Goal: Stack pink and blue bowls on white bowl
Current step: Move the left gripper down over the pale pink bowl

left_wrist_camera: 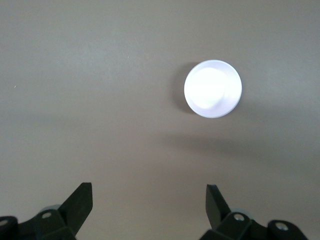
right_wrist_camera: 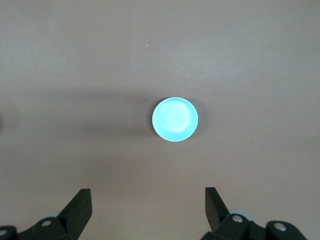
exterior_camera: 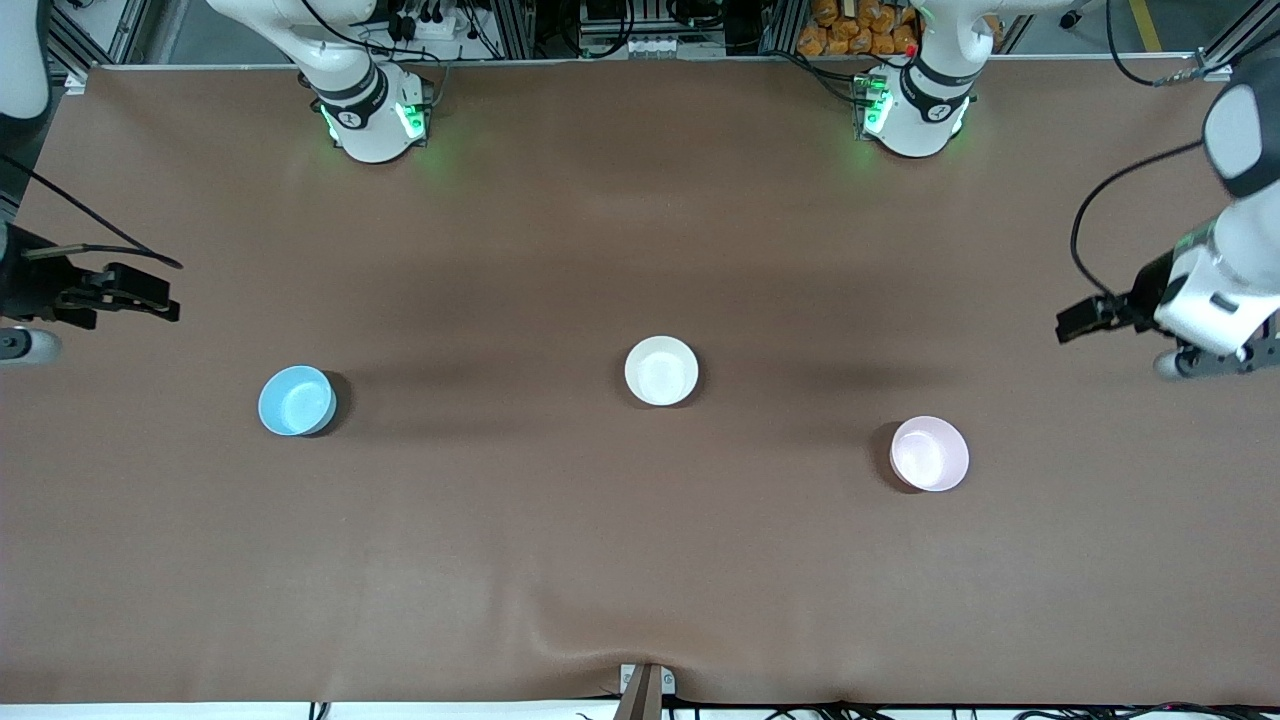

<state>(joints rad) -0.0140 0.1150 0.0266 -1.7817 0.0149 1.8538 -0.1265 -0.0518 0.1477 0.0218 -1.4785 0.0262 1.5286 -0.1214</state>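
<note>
Bowls sit well apart on the brown table: sky-blue plastic bowl [exterior_camera: 297, 400] at nine o'clock, glossy white bowl [exterior_camera: 661, 370] central, pale pink bowl [exterior_camera: 929, 453] at four o'clock. Right gripper [right_wrist_camera: 147, 210] and left gripper [left_wrist_camera: 149, 210] hover spread, empty; an off-centre rim pinch could tip either.

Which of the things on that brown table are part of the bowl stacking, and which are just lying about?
Part of the job:
- white bowl, mid-table
- blue bowl, toward the right arm's end
- pink bowl, toward the left arm's end
- left pincer and right pincer, both open, waiting at the table's ends

Just lying about:
- nothing else shows on the table
</note>
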